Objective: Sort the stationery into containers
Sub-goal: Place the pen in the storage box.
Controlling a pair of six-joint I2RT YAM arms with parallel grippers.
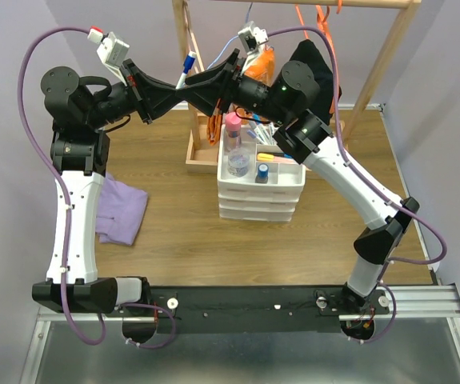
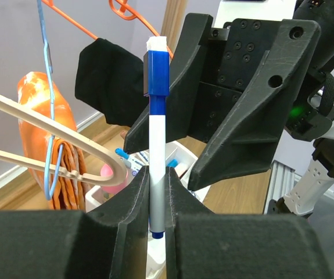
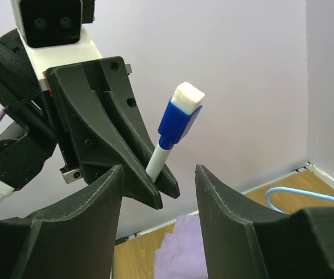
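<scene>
The left gripper is clenched on a white marker with a blue cap, held upright above the bench. The right gripper faces it, released, jaws spread. Below, the white divided tray on a 3-drawer unit holds a pink-capped bottle, a clear bottle whose label is too small to read, and pens.

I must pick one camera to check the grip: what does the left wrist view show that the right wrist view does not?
Only left wrist: the lower end of the blue-capped marker, an orange cloth, a black garment. Only right wrist: the purple cloth. Both: the left end effector holding that marker between the right end effector's open jaws.
</scene>
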